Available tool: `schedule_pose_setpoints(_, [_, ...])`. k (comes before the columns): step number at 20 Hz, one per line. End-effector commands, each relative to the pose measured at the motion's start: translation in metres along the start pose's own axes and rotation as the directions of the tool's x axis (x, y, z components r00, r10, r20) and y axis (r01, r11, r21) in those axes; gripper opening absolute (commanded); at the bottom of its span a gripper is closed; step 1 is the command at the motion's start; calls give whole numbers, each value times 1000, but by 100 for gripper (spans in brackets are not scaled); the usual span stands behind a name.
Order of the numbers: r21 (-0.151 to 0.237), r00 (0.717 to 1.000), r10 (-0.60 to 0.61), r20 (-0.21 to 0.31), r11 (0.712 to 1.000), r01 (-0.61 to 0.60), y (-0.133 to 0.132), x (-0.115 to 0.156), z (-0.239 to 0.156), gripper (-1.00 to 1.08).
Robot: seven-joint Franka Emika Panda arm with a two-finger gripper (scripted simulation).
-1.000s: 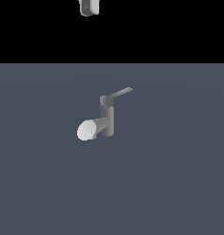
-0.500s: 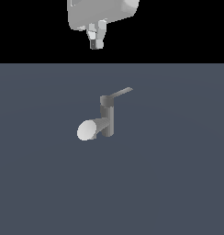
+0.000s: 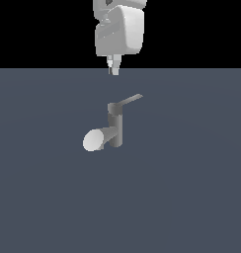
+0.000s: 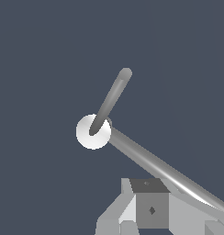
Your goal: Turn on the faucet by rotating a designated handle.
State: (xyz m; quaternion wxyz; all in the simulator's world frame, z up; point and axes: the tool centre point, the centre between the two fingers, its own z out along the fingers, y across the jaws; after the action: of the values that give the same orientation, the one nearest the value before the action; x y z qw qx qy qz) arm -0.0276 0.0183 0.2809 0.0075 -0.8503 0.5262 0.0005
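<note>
End effector point(image 3: 113, 67) hanging above and behind the faucet point(image 3: 115, 129), fingers apparently pressed together and gripping nothing (the wrist view shows too little of them to confirm). Well apart from the handle point(image 3: 129, 101), no contact yet.

Below it, upright post on the surface point(image 3: 191, 197), thick spout aimed toward the exterior view's left, thin lever bar jutting from the top cap toward the exterior view's right and slightly raised.

For the step in hand, judged best: come down beside the bar near its free tip, not the cap, for more leverage. Push sideways with the flat of a finger and follow the arc around the post rather than pressing straight.

Plenty of open room on all sides. Only the spout and post to steer clear of.
</note>
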Motion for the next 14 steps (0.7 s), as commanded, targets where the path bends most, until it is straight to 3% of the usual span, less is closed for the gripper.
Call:
schedule_pose_setpoints(1, [-1,998,67,-2,998,-67,-9,12,13,-100])
schedule_pose_setpoints(6, [-3,979,203,-6,979,-203,-24,41,39,-100])
schedule_pose_setpoints(14, [-6,919,394,-12,919,-394,-39,85,76,-100])
